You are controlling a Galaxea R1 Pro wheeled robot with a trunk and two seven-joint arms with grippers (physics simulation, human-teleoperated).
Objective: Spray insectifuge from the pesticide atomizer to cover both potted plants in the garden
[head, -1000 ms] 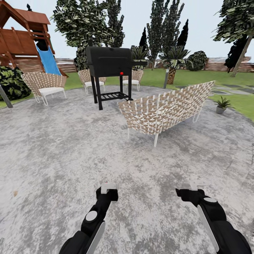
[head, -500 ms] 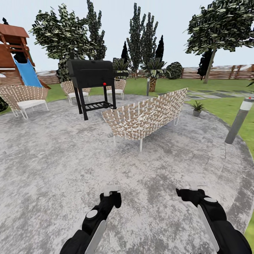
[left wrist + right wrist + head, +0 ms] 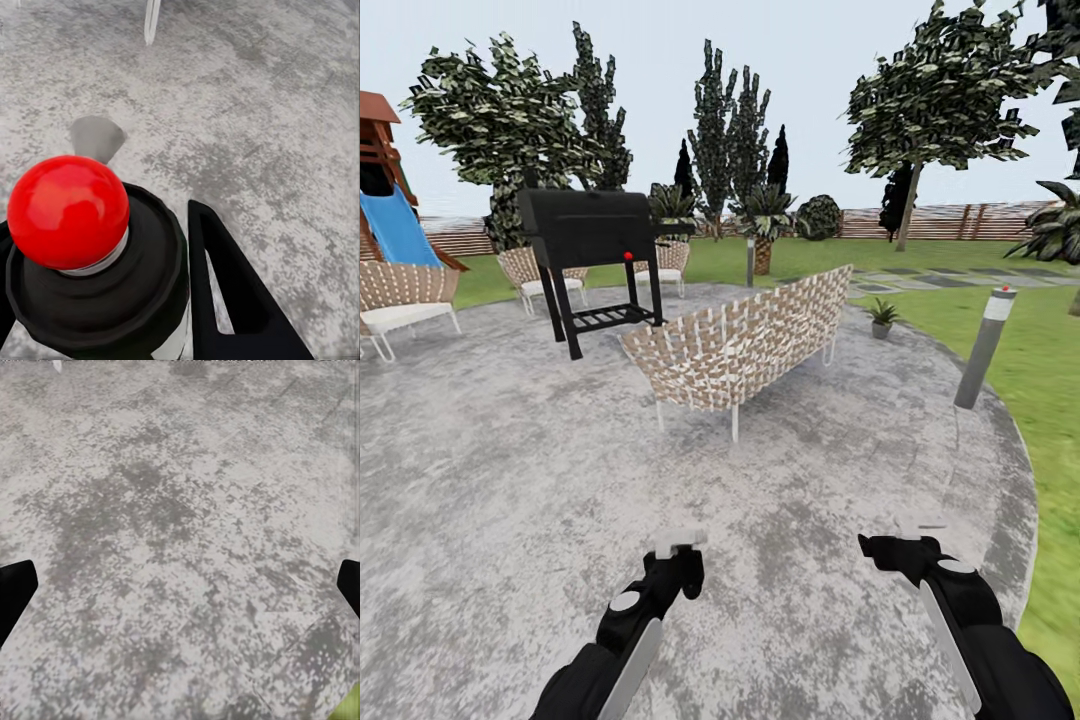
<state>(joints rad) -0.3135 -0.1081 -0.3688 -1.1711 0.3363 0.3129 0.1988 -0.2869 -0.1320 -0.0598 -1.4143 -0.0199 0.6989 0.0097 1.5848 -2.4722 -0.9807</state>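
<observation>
Left gripper point(image 3: 678, 560), low centre-left of the head view, is clamped on the atomizer point(image 3: 94, 259) above the patio point(image 3: 490, 470); right gripper point(image 3: 895, 548), lower right, spread wide, holds nothing.

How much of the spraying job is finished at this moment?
Done: the left gripper holds the pesticide atomizer, its red dot visible in the left wrist view. In hand: crossing the patio. Left: spraying both plants; one small potted plant stands far off beyond the wicker bench.
</observation>
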